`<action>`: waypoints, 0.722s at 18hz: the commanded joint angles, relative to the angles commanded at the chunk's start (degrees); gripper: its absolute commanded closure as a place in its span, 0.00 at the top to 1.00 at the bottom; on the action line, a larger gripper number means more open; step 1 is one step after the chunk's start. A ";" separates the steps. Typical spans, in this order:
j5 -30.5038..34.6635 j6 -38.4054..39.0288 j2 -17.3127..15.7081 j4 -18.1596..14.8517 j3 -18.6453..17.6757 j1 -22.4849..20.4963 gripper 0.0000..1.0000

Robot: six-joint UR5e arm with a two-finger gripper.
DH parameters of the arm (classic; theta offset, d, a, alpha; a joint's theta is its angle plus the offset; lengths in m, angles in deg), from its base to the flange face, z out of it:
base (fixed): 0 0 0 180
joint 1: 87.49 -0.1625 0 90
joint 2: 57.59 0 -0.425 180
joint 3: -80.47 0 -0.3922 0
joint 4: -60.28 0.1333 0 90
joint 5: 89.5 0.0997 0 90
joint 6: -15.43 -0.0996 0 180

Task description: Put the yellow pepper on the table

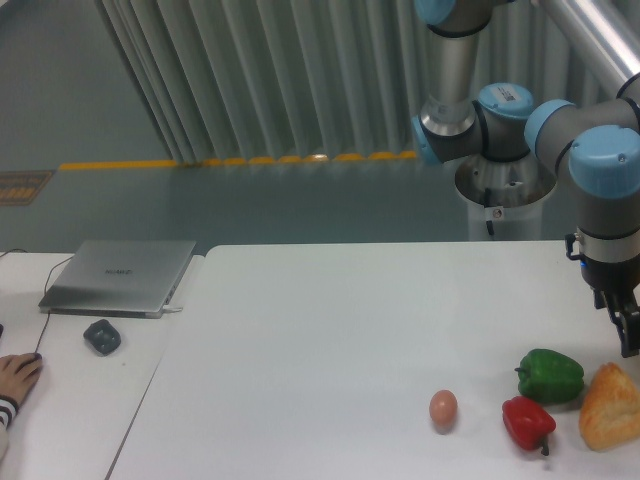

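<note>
Yellow pepper — not visible anywhere in frame; whereabouts unknown. Gripper point(629, 335) at right edge, partly cut off, so finger spread and any load cannot be told. Just below fingers: bread roll point(611, 405); down-left: green pepper point(551, 375), red pepper point(528, 422), egg point(443, 407) — crowding that corner of table point(330, 330).

The counter point(330, 330) is plain matte white. At about four o'clock on it sit a glossy green pepper point(551, 375), a shiny red pepper point(528, 422), a pale brownish-pink egg point(443, 407) and a golden-tan bread roll point(611, 406). The arm point(605, 190) is grey with light-blue caps, its end effector point(629, 330) black. At nine o'clock sit a silver laptop point(120, 276) and dark grey mouse point(102, 336).
</note>
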 joint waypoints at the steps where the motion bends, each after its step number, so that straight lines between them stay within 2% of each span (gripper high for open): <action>1: 0.00 0.00 -0.09 0.00 0.00 0.00 1.00; 8: -3.61 1.84 0.00 0.44 -0.26 -0.44 1.00; 13: -3.61 2.02 -0.09 4.22 -2.98 -1.14 1.00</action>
